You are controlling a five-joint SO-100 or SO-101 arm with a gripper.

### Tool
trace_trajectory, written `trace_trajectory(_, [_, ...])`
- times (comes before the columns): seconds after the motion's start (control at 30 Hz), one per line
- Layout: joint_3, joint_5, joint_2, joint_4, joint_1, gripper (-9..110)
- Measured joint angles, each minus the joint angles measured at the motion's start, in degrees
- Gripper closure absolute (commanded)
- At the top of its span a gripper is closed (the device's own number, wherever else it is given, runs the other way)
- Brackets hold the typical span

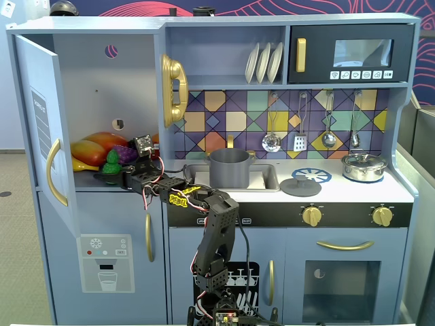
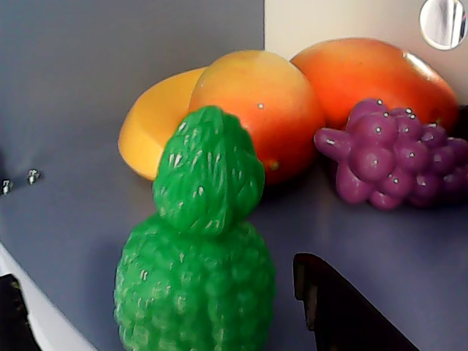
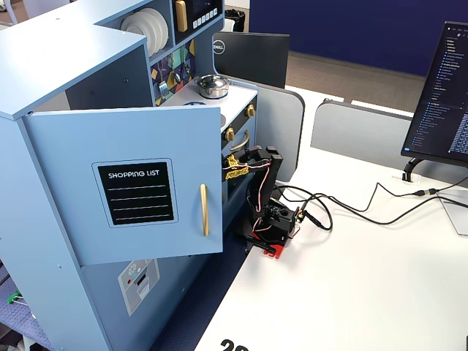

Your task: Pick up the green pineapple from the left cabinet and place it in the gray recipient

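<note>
The green pineapple stands upright on the shelf of the open left cabinet, in front of the other toy fruit. My gripper reaches into the cabinet at the pineapple's base. In the wrist view the pineapple fills the lower middle, with my gripper open around it. One dark finger is just to its right and the other at the left edge, neither touching. The gray recipient stands in the sink. In the side fixed view the cabinet door hides the gripper and pineapple.
A purple grape bunch, two orange-red mangoes and a yellow fruit lie behind the pineapple. The door with the gold handle hangs open at the left. A silver lidded pot and a gray lid sit on the counter.
</note>
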Motion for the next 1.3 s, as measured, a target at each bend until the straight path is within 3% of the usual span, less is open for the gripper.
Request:
trace_trajectory(0.37, [-2.11, 0.00, -2.20, 1.23, 0.00, 70])
trace_trajectory(0.47, [-2.11, -0.18, -2.20, 2.55, 0.00, 77])
trace_trajectory(0.63, [-2.11, -1.49, -2.55, 4.39, -0.26, 101])
trace_trajectory(1.03, [-8.96, -3.43, -1.32, 4.04, -3.60, 101])
trace_trajectory(1.3, [-0.97, -6.06, 21.62, 8.96, -6.59, 101])
